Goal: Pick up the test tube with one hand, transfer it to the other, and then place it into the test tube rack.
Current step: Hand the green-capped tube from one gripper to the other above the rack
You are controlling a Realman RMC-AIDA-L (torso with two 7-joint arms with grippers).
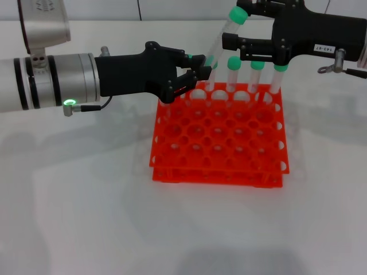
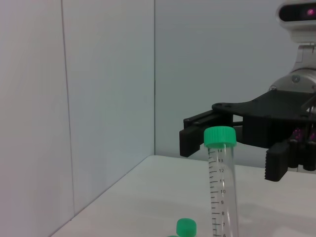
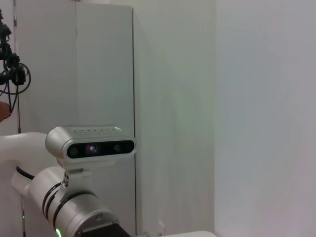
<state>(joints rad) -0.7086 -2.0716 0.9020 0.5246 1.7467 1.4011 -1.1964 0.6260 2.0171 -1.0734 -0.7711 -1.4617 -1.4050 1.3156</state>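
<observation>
Left gripper (image 1: 200,67) is clamping the test tube (image 1: 225,44) low on its body above the test tube rack (image 1: 221,134), toward the counter's far edge. Right gripper (image 1: 238,46) is bracketing the tube's capped end, fingers apart (I'm judging). If I'm releasing early, it's tipping onto racked tubes.

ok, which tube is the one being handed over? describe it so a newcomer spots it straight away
Start at the orange-red test tube rack mid-table. Along its far row stand several green-capped tubes. The test tube is the one lifted above that row, tilted, its lower end at the left gripper and its cap up by the right gripper.
</observation>
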